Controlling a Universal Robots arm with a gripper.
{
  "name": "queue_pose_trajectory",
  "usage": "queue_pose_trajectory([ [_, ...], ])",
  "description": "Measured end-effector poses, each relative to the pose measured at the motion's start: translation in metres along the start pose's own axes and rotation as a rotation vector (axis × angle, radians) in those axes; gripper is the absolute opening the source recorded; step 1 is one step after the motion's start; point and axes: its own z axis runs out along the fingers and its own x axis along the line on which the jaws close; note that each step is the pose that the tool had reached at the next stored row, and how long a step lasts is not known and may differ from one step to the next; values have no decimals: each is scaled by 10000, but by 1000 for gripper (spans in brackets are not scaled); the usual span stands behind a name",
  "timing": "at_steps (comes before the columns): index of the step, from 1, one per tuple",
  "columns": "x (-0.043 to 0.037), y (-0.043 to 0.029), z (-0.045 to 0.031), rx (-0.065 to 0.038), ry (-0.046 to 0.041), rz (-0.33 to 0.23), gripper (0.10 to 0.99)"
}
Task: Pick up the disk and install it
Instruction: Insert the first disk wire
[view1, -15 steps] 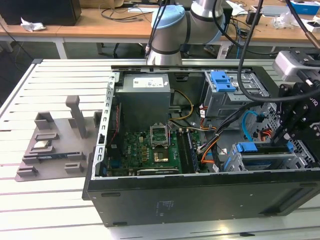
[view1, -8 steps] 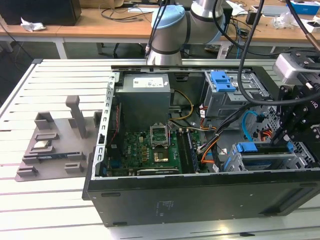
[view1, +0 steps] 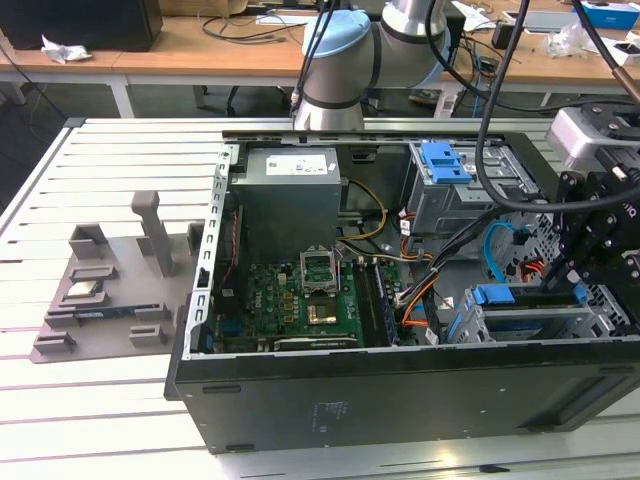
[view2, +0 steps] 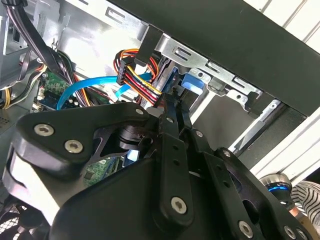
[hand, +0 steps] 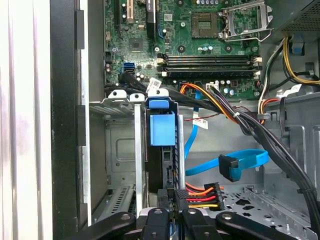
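Landmark: drive cage (view1: 520, 322) at case's exterior-view right end.
- Disk (hand: 161, 150) stands edgewise in cage slot; gripper (view1: 580, 290) directly above it, fingers closed on disk's rear edge.
- Slot beside disk, toward case wall (hand: 65, 125): open, bare metal rails.
- Other side of cage: blue data cable (hand: 235, 162) and red-orange-yellow power lead (hand: 200, 192) cross open floor.
- Black cable bundle (hand: 260, 130) runs between cage and motherboard (hand: 190, 45), blocking low passage.
- Above cage: arm's own black hoses (view1: 490, 120) hang.

Even indoor light, dim inside the computer case (view1: 400, 400), slight softness, mild glare on slats.
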Motion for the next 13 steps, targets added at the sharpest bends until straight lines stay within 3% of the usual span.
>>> queue_pose_trajectory([
  [13,-3,-3,9,-9,-24,-1,165],
])
